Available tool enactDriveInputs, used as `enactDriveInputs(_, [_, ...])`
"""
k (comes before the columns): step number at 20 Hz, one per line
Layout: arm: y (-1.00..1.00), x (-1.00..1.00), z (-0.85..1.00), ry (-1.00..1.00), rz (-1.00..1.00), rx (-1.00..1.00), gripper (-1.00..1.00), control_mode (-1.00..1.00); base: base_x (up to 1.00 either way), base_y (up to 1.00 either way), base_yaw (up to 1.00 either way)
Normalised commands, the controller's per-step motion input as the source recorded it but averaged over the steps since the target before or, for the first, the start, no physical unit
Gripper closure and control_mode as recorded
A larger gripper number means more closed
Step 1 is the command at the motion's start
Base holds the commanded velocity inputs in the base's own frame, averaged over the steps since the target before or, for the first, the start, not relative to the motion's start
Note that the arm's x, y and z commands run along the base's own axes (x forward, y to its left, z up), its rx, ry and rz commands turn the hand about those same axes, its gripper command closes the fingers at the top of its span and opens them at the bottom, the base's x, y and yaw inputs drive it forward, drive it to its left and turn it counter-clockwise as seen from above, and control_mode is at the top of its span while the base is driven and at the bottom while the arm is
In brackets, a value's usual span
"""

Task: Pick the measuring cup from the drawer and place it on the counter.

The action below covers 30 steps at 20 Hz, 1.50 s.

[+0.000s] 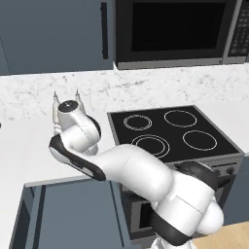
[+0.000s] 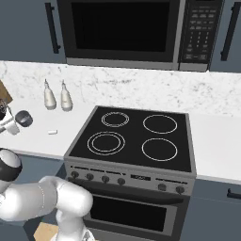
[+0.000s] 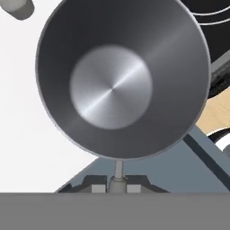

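The measuring cup (image 3: 121, 81), a grey metallic round bowl on a thin straight handle, looms close in the hand view. My gripper (image 3: 117, 185) is shut on the end of that handle. The cup hangs over the edge of the white counter (image 3: 27, 126), with a corner of the blue-grey drawer (image 3: 184, 173) below it. In the right base view the cup (image 2: 23, 118) is at the far left above the counter (image 2: 42, 141), held by the gripper (image 2: 13, 122). The drawer (image 1: 73, 214) stands open below the counter (image 1: 24, 155); my arm hides the hand there.
Two shaker bottles (image 2: 57, 96) stand by the backsplash, and a tiny white block (image 2: 52, 132) lies on the counter near the cup. The black stovetop (image 2: 134, 136) lies to the right, under a microwave (image 2: 122, 28).
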Motion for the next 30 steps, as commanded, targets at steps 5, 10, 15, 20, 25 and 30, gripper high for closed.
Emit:
enactDriveInputs(5, [0.07,0.7,-0.68,0.0,0.0,-0.07,1.0,-1.0,0.0,0.0,0.0])
enactDriveInputs(10, [0.28,0.93,-0.75,-0.01,0.0,-0.16,1.0,-1.0,0.0,0.0,0.0])
enactDriveInputs(15, [0.33,0.59,-0.34,0.01,0.0,-0.1,-1.0,-1.0,0.0,0.0,0.0])
enactDriveInputs(20, [-0.06,-0.25,0.05,0.0,0.0,-0.01,-1.0,-1.0,0.0,0.0,0.0])
enactDriveInputs(25, [-0.56,-0.79,0.67,-0.03,-0.06,0.02,-1.0,-1.0,0.0,0.0,0.0])
enactDriveInputs(30, [-1.0,-1.0,0.54,-0.21,-0.01,0.03,-1.0,-1.0,0.0,0.0,0.0])
